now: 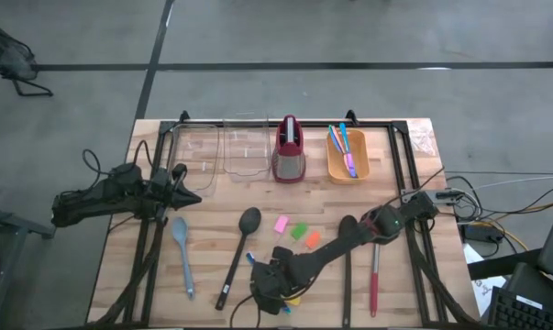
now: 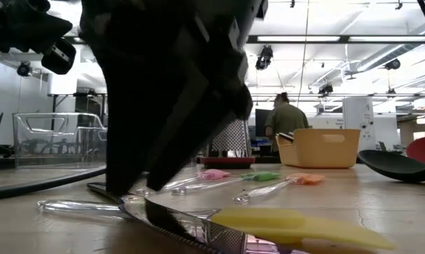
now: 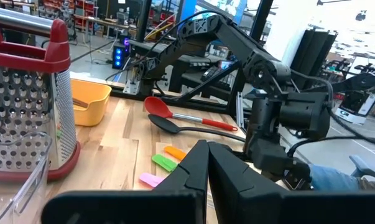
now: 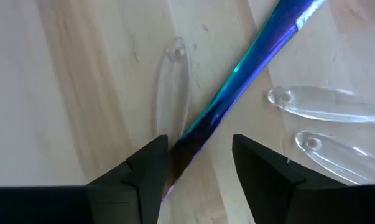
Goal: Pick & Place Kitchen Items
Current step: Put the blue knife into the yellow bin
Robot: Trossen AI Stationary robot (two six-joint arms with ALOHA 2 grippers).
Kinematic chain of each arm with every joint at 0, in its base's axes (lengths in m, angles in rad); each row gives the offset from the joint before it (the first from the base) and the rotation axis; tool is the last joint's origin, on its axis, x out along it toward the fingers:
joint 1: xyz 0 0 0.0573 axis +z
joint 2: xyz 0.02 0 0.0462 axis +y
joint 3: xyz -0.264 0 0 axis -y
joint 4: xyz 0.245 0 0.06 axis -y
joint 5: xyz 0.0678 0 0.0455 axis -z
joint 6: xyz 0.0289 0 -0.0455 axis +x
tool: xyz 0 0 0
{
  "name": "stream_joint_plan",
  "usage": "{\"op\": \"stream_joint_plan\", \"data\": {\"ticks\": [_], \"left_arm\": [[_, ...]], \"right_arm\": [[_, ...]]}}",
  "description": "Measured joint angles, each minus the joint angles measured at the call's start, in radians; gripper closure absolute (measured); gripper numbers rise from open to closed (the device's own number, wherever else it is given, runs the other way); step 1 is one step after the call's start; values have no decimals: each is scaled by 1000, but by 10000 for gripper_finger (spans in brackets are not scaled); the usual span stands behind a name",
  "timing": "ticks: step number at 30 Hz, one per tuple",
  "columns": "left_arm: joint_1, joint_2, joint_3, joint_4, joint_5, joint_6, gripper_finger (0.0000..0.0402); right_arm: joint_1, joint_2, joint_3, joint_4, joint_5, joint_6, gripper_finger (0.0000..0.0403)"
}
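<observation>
My right gripper (image 1: 274,282) is low over the table's near middle, open, and fills the low view (image 2: 170,92). In the right wrist view its fingers (image 4: 196,162) stand on either side of an iridescent blue piece of cutlery (image 4: 249,56), which lies flat on the wood among clear handles (image 4: 171,93). Pink (image 1: 281,223), green (image 1: 299,231) and orange (image 1: 312,239) spatulas lie just beyond it, and a yellow one (image 2: 297,226) lies beside it. My left gripper (image 1: 186,186) waits at the table's left, shut and empty. My right gripper points down from above, with the iridescent handle's lower end (image 4: 188,140) between its open fingers. One fingertip (image 4: 151,163) is right against the handle, and I cannot tell whether it touches. The piece lies flat on the table, slanting across the gap.
A grey-blue spoon (image 1: 182,252) and a black spoon (image 1: 239,252) lie left of the right gripper. A second black spoon (image 1: 347,266) and a red spoon (image 1: 374,275) lie under its arm. Along the far edge stand clear bins (image 1: 223,148), the grater (image 1: 289,151) and an orange bin (image 1: 347,156) with cutlery.
</observation>
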State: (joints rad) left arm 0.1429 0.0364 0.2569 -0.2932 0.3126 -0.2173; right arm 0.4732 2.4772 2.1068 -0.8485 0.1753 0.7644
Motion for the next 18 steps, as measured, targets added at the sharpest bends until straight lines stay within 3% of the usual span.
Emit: {"op": "stream_joint_plan", "data": {"ticks": [9, 18], "left_arm": [[0, 0, 0, 0, 0, 0, 390], [0, 0, 0, 0, 0, 0, 390]], "right_arm": [[-3, -4, -60, 105, 0, 43, 215], [-9, -4, -64, 94, 7, 45, 271]]}}
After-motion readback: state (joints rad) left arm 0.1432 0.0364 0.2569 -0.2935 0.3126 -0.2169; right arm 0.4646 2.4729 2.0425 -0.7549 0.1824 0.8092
